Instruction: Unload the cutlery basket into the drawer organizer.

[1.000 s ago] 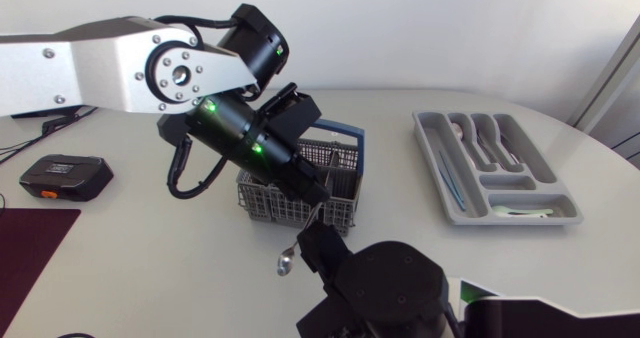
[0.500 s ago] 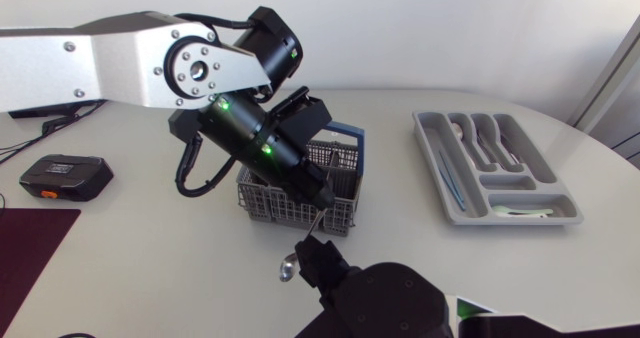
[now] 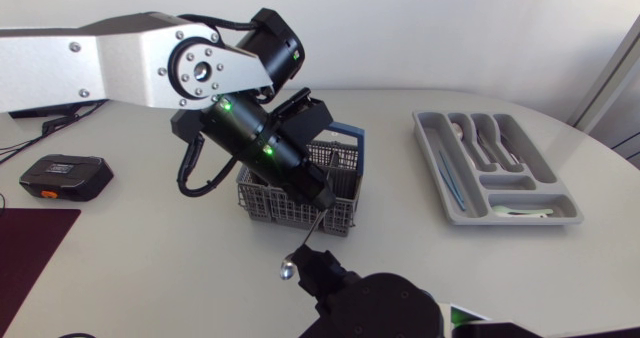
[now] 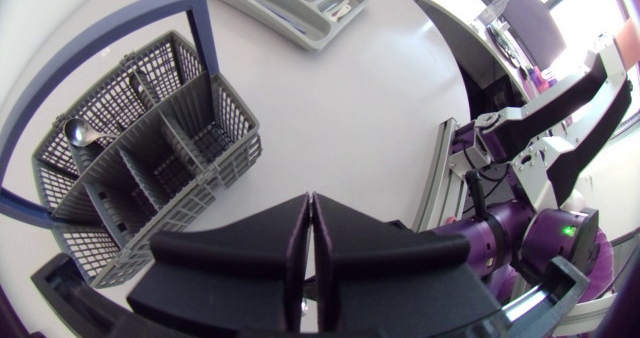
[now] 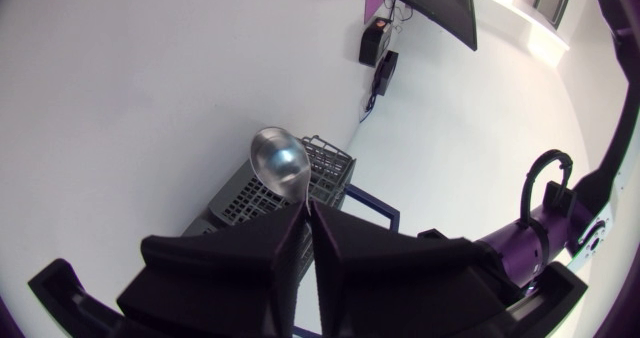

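Head view: the basket (image 3: 345, 216) stands mid-surface (image 3: 130, 258), and the organizer (image 3: 455, 203), well to its right, holds some cutlery. The left claw (image 3: 318, 200) hangs over the basket's near right corner. The right claw (image 3: 312, 262), just nearer, grips a spoon (image 3: 288, 268), bowl to the left. Left wrist view: the left claw's fingers are pressed together, with nothing seen between them; another spoon (image 4: 75, 133) stands in a basket compartment. Right wrist view: the right claw is narrow, pinching the spoon's handle, with the bowl ahead of it.
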{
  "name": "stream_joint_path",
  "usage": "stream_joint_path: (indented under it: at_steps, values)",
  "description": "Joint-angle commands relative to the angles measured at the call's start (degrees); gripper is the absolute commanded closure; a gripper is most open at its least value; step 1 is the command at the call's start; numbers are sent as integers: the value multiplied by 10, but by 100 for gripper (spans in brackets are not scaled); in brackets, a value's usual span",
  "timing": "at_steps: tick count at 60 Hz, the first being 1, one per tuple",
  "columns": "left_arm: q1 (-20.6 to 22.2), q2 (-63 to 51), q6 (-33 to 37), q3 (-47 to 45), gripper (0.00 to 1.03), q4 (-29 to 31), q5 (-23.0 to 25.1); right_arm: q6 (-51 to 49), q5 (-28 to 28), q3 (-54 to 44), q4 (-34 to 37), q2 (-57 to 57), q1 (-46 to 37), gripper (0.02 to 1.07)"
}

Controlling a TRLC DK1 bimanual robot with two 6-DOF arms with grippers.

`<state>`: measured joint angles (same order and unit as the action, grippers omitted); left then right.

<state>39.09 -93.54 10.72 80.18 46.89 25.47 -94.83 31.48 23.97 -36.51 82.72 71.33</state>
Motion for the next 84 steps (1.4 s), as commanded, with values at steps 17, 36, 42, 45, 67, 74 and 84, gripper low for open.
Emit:
stream_joint_path:
  at_steps: [17, 36, 42, 45, 67, 74, 84]
  values:
    - [10, -14, 4, 13, 100, 34, 17, -26, 12, -18, -15, -2, 0, 49]
    - [10, -14, 10, 18, 100, 49, 17, -31, 21, -16, -17, -1, 0, 49]
    - [11, -14, 10, 18, 100, 49, 17, -33, 24, -16, -18, 3, 1, 61]
    - [11, -16, 10, 19, 100, 49, 17, -33, 25, -16, -19, 5, 2, 65]
    - [14, -27, 10, 31, 100, 49, 17, -36, 26, -14, -22, 15, 4, 81]
    - [14, -32, 9, 41, 100, 49, 17, -40, 27, -14, -22, 17, 4, 93]
    - [10, -36, 6, 52, 94, 48, 18, -36, 27, -16, -21, 16, 2, 99]
